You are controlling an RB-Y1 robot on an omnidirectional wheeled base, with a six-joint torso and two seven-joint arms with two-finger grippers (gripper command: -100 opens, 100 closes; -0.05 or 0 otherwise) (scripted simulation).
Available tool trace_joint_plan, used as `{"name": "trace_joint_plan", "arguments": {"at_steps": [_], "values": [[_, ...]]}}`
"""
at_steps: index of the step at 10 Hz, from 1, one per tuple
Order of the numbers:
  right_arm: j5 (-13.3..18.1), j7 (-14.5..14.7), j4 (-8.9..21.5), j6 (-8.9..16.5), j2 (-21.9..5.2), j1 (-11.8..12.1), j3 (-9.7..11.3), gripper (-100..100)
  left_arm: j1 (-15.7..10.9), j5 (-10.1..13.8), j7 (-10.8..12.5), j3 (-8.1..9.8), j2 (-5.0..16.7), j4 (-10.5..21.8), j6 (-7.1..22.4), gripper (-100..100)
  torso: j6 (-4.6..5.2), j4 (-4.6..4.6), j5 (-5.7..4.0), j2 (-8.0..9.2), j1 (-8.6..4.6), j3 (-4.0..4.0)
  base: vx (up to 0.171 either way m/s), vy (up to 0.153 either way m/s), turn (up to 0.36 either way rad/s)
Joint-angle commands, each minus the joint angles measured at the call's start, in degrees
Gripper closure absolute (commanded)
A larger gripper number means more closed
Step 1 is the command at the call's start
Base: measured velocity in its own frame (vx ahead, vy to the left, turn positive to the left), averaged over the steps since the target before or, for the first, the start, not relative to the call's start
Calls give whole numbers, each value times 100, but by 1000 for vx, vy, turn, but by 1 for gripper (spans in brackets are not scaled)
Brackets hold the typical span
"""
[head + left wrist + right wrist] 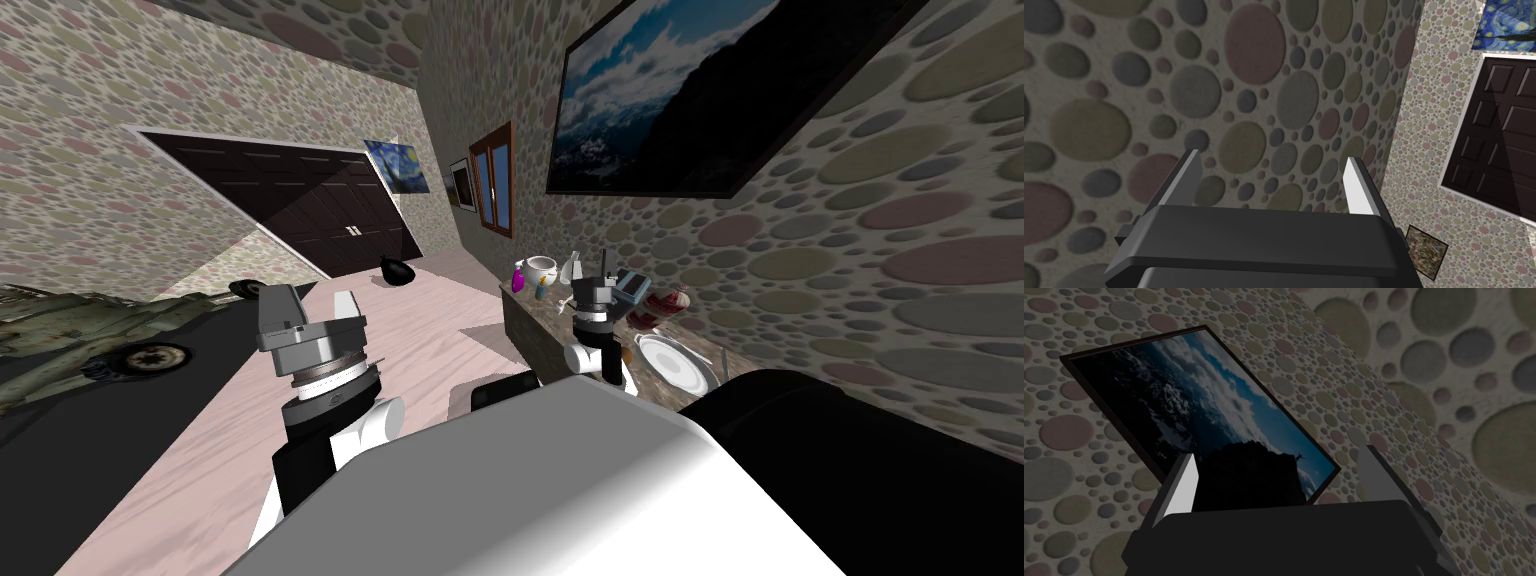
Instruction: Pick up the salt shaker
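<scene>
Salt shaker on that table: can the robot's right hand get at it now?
Probably not yet. The open right hand is held up close to the robot, well short of the salt shaker on the table, and it points up at the wall picture, not at the shaker. Nothing seems to block it; it likely needs to turn and reach out and down.

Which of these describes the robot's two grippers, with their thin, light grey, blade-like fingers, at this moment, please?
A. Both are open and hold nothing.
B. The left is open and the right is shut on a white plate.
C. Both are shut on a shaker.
A: in the wrist views the left gripper and the right gripper each stand spread about a third of the picture's width, with nothing gripped.
</scene>
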Motion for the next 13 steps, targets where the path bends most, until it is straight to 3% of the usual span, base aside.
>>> {"name": "trace_joint_plan", "arguments": {"at_steps": [1,3,7,13], "values": [[112,65,149,66,-193,-2,-15,-100,0,0,0,0,0,0,0,0,0,0,0,0,0,0,-52,43,8],[231,138,315,138,-331,-8,-35,-100,-1,0,0,-1,-1,0,0,0,0,6,5,28,23,16,-89,64,-4],[675,442,950,403,-644,-53,-128,-100,-1,0,0,-1,-1,0,0,0,0,9,6,37,26,22,-93,68,-12],[1141,806,1634,678,-896,-132,-253,-100,0,0,0,0,0,0,0,0,0,3,3,11,13,7,-35,39,-12]]}}
